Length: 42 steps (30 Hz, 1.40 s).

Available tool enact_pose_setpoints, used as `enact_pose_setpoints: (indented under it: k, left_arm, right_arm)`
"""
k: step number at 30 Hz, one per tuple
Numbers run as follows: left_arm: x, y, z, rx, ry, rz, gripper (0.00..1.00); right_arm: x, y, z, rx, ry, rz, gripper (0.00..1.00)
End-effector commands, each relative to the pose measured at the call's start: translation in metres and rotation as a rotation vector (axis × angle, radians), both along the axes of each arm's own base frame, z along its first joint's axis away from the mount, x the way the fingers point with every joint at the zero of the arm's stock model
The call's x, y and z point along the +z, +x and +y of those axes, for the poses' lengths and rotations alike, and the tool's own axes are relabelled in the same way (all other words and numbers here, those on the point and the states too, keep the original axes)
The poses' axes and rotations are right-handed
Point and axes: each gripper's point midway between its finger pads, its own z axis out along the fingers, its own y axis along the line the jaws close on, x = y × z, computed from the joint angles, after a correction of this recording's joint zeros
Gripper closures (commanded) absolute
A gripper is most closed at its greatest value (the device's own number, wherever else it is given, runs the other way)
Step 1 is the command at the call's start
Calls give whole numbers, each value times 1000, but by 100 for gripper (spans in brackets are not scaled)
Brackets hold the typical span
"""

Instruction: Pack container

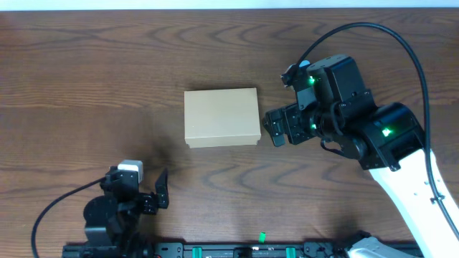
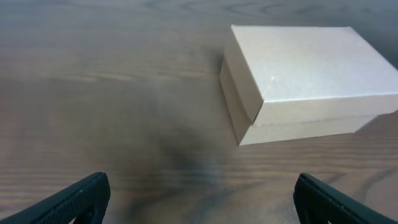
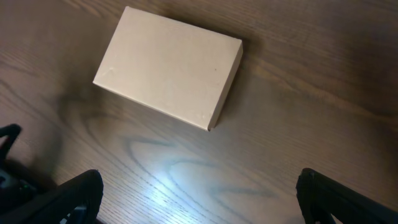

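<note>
The right gripper (image 1: 275,127) is held wide open and empty. Just ahead of its fingertips the container (image 1: 221,117) is set, long axis pointed toward it: rectangular, matte tan cardboard, lid shut flat. The left gripper (image 1: 159,195), likewise spread and empty, is seen well apart from the box, over the wood-grain table (image 1: 86,72).

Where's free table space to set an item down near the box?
Free: wide table left of the box; strip between box and far edge; patch between box and left tool. Crowded: box's right side, right tool sits close beside it.
</note>
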Motion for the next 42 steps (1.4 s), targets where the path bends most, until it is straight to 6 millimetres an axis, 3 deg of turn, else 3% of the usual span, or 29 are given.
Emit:
enact_pose_setpoints:
  k: [1, 16, 26, 42]
  left_arm:
    - [-10, 1, 0, 24, -44, 0, 5]
    - [-43, 10, -15, -52, -74, 11, 5]
    - [-40, 6, -36, -158, -84, 3, 5]
    - [-40, 5, -37, -162, -84, 3, 5]
  right_arm:
    - [4, 3, -3, -10, -1, -13, 1]
    - [4, 3, -3, -10, -1, -13, 1]
    - [4, 3, -3, -10, -1, -13, 1]
    - [4, 3, -3, -10, -1, -13, 1]
